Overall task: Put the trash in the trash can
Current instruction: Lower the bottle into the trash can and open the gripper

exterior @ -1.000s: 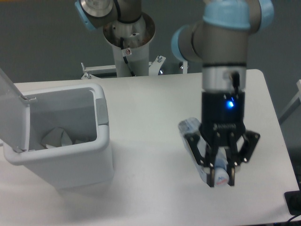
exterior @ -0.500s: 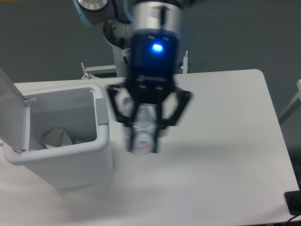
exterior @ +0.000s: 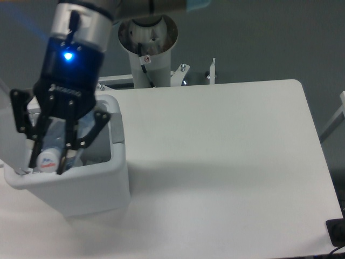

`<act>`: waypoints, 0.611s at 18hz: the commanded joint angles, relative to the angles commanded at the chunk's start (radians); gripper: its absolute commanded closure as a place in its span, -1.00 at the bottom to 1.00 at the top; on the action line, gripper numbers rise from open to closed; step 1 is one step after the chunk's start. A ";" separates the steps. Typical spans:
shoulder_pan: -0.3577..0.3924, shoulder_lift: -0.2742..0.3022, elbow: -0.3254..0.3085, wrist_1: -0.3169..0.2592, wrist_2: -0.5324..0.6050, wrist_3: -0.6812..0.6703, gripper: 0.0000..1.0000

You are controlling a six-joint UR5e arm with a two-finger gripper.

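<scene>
The white trash can (exterior: pixel 97 186) stands at the table's left with its grey lid swung open to the left. My gripper (exterior: pixel 50 158) hangs over the can's opening, shut on the crushed clear bluish bottle (exterior: pixel 52 150), whose white cap end points toward the camera. The gripper and bottle hide most of the can's inside, so the crumpled wrapper is hidden.
The arm's base column (exterior: pixel 148 48) rises behind the table's back edge. A grey tab (exterior: pixel 116 127) sits on the can's right rim. The white table (exterior: pixel 226 162) stretches to the right of the can. A dark object (exterior: pixel 337 233) lies at the lower right corner.
The gripper has carried the bottle leftward from the table's right side to above the trash can's opening. It stays shut on the bottle.
</scene>
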 joint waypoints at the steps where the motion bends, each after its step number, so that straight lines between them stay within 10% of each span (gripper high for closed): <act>1: 0.000 -0.002 0.003 0.000 0.000 0.002 -1.00; 11: 0.205 0.000 0.055 -0.005 0.009 0.042 -1.00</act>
